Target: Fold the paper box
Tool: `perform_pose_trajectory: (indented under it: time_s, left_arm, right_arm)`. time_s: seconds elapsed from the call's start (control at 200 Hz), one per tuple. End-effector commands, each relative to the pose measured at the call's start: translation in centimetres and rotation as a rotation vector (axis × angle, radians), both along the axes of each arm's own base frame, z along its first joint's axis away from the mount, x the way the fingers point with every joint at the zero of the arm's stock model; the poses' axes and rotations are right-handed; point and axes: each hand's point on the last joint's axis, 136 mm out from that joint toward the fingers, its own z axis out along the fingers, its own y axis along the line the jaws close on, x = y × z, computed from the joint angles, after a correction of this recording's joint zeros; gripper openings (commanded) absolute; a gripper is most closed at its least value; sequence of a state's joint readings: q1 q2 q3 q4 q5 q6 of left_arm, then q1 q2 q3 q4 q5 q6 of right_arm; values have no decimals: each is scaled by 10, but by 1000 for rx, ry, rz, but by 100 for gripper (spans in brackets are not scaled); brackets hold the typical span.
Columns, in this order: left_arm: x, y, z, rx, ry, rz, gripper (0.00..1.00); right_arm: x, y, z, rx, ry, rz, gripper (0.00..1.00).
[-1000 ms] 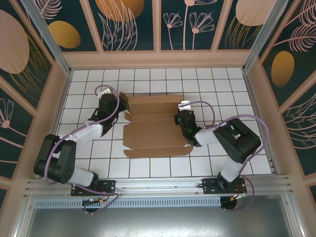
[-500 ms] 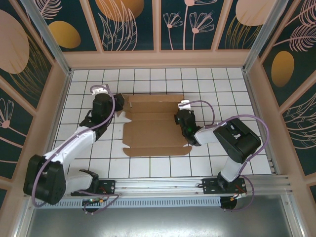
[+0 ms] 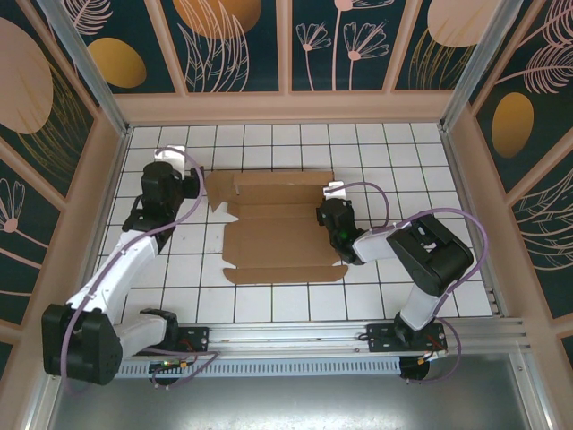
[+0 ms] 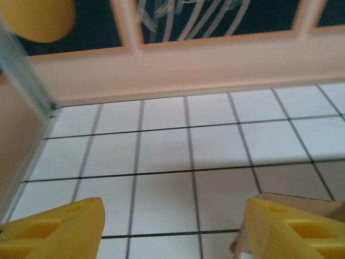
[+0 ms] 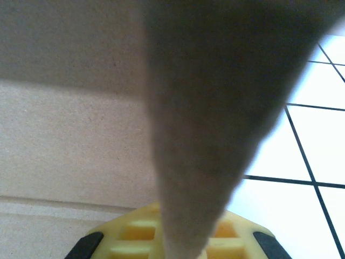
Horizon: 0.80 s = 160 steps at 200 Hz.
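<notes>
Paper box [image 3: 277, 228] lies unfolded; right fingers [image 5: 135, 237] pinch its right edge.

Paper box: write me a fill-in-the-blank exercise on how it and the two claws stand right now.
1. The paper box lies on a table of white ____.
2. The left claw stands ____, with bare floor between its yellow fingers.
3. Seen from the top view, the right claw is shut on a flap at the sheet's ____ edge.

Missing words: tiles; open; right.
</notes>
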<state>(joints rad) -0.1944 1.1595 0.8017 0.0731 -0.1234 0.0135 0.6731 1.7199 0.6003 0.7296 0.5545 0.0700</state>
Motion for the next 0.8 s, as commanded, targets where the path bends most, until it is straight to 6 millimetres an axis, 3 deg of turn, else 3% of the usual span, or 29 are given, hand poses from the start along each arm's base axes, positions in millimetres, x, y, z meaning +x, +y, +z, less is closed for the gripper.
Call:
perform_pose_trajectory:
  time_s: [0.0,0.06,0.13,0.31,0.385,0.555,0.666,0.796]
  left_arm:
    - [4,-50,15,21,-33,-311,69]
    - [6,-63,15,38,-28,-398,68]
    - [12,-64,7,126,-8,-435,65]
    - [36,-35,-24,287,80,-297,63]
    - [44,-24,-12,199,36,-199,66]
    - [39,-15,-24,-54,25,-143,62]
    - [27,-40,-24,-140,21,-294,60]
    - [24,-51,-37,-158,85,-351,58]
  right_arm:
    - [-6,-10,-24,-64,79,-8,10]
    - [-6,-10,-24,-66,77,-9,10]
    - [-6,-11,-22,-64,74,-10,10]
    - [-6,-10,-22,-60,71,-8,10]
    - [-6,-10,-22,-61,71,-9,10]
    - [-6,-9,-25,-60,81,-5,11]
    - [-7,-9,-26,-59,82,-3,11]
    - [-6,-8,-26,-59,81,-3,11]
